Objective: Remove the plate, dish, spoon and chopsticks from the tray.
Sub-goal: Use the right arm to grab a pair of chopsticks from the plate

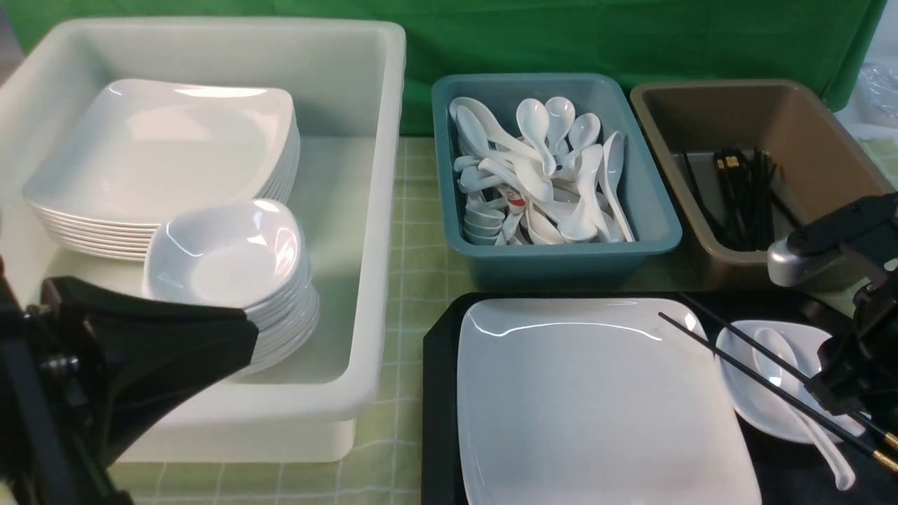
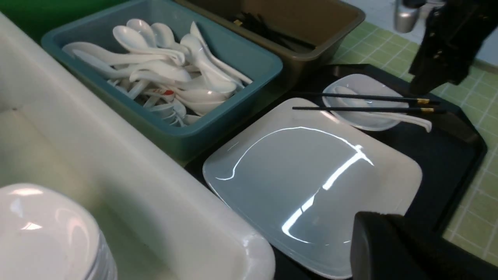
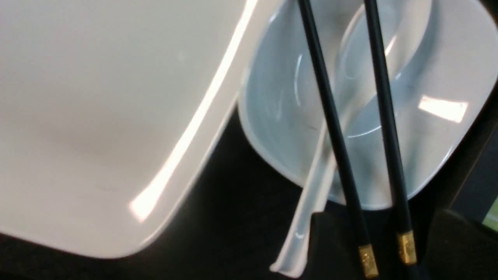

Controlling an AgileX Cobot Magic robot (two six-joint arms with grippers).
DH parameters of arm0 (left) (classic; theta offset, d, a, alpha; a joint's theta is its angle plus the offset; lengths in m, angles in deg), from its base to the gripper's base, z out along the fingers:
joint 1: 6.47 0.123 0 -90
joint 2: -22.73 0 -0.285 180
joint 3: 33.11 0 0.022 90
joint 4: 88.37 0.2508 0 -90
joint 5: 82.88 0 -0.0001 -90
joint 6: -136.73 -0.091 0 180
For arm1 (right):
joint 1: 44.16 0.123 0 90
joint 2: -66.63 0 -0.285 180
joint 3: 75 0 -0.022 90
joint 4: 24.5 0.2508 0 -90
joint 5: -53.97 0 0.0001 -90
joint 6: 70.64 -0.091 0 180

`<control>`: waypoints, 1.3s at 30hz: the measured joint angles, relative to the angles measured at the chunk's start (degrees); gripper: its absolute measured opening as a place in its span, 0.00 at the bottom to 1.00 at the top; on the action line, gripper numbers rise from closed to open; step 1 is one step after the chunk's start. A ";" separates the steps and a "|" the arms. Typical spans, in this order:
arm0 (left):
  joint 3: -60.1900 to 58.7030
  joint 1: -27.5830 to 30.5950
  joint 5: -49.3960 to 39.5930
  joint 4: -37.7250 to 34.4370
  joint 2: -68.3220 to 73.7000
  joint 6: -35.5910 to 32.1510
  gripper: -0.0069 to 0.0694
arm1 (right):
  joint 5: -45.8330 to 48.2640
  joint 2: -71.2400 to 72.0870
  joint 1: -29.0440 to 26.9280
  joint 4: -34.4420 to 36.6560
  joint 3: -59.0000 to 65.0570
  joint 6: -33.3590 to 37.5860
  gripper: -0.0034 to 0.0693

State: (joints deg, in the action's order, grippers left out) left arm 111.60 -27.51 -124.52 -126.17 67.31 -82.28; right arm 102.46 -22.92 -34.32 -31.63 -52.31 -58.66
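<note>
Straddled the chopsticks' (image 3: 334, 128) gold-banded ends with the right gripper (image 1: 835, 389), jaws apart; needed to pinch both sticks together, clear of spoon (image 3: 309, 206) and dish (image 3: 272, 97). Held left gripper (image 1: 224, 337) shut.

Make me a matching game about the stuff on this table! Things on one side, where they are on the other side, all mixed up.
Things
1. large glossy white square plate
2. white glossy soup spoon
3. pair of thin black chopsticks with gold bands
4. teal plastic bin

Places
A. heaped with loose white spoons
B. bowl end resting inside the small white dish
C. flat on the black tray, beside the dish
D. lying across the dish and the spoon

Pairs: 1-C, 2-B, 3-D, 4-A
</note>
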 joint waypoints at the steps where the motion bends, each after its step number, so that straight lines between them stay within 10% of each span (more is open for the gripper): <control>1: 0.00 0.00 -0.67 0.00 -1.34 0.00 0.12 | -0.31 -1.85 -1.39 -0.05 -0.05 1.01 0.65; 22: 0.00 0.00 -1.17 0.05 -3.29 0.00 0.12 | -12.83 -15.08 -2.85 1.72 -0.66 5.66 0.81; 39: 0.00 0.00 -1.17 0.05 -3.29 0.00 0.12 | -13.07 -15.08 -2.95 1.72 -0.66 5.80 0.59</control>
State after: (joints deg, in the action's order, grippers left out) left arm 111.60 -27.51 -125.69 -126.12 64.02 -82.28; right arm 89.38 -38.01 -37.27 -29.91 -52.97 -52.86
